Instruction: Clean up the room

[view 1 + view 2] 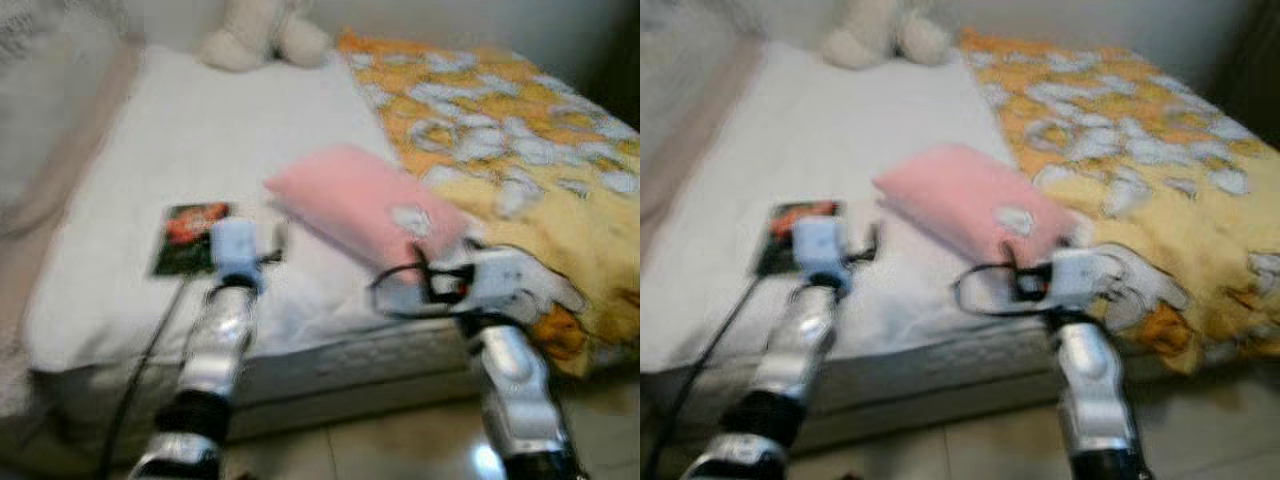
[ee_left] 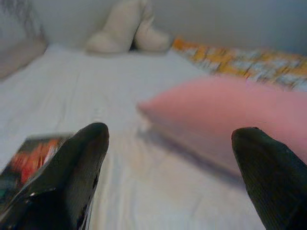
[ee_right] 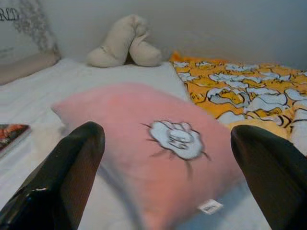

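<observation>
Since the pink pillow (image 3: 148, 153) is lying flat near the foot edge of the bed (image 1: 190, 130), partly on the white sheet and right up against the yellow patterned blanket (image 1: 520, 140), it's probably the thing to tidy first. Looks soft, light and squishy, so I'd pinch a corner or the near edge, not the fat middle. The right gripper (image 3: 168, 191) hovers just in front of it, fingers spread wide; the left gripper (image 2: 168, 187) is wide open too, near a book (image 1: 190, 235) lying flat on the sheet. A plush toy (image 3: 125, 42) sits far off by the wall, nothing really blocking.
</observation>
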### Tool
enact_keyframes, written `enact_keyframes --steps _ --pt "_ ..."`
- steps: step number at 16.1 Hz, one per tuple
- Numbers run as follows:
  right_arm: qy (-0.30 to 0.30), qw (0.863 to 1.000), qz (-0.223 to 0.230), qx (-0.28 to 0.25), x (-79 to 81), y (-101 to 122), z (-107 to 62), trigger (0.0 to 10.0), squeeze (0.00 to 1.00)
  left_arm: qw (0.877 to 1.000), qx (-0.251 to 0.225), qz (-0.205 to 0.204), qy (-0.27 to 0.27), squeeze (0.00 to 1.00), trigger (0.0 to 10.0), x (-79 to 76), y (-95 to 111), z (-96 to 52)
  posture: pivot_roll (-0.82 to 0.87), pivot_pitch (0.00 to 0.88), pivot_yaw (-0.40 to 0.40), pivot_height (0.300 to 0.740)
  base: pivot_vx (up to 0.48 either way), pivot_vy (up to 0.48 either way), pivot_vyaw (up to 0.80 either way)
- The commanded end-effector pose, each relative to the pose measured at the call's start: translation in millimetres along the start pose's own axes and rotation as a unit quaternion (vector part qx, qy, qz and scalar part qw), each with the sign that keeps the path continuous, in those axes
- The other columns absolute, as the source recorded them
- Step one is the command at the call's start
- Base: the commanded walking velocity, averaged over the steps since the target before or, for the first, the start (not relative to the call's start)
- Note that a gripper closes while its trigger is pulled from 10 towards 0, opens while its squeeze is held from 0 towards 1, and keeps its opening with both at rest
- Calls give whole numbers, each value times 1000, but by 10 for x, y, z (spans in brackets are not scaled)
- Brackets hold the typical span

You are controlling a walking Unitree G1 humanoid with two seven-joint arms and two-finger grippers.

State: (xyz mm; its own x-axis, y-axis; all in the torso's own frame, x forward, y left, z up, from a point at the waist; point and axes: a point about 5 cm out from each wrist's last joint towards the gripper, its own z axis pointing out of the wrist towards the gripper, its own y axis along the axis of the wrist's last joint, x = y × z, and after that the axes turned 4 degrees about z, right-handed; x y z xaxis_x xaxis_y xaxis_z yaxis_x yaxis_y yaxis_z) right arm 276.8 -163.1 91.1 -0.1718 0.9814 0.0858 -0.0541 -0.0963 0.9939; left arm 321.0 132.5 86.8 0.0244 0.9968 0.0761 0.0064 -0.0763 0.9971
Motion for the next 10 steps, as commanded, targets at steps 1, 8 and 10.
enact_keyframes --steps 1,8,10 --pt "-1 1000 -17 -1 -116 11 -47 10000 1000 1000 -2 -4 -25 0 10000 -108 17 24 -55 0 5 740 307 -364 0" --pt "11 999 -8 30 -11 -155 -164 10000 1000 999 -2 -13 -49 0 10000 -136 -2 -29 -34 0 -2 740 306 -366 0" --pt "12 999 -9 31 -20 -162 -149 10000 1000 998 -11 -10 -59 0 10000 -176 26 -21 -30 0 -3 740 300 -371 0"
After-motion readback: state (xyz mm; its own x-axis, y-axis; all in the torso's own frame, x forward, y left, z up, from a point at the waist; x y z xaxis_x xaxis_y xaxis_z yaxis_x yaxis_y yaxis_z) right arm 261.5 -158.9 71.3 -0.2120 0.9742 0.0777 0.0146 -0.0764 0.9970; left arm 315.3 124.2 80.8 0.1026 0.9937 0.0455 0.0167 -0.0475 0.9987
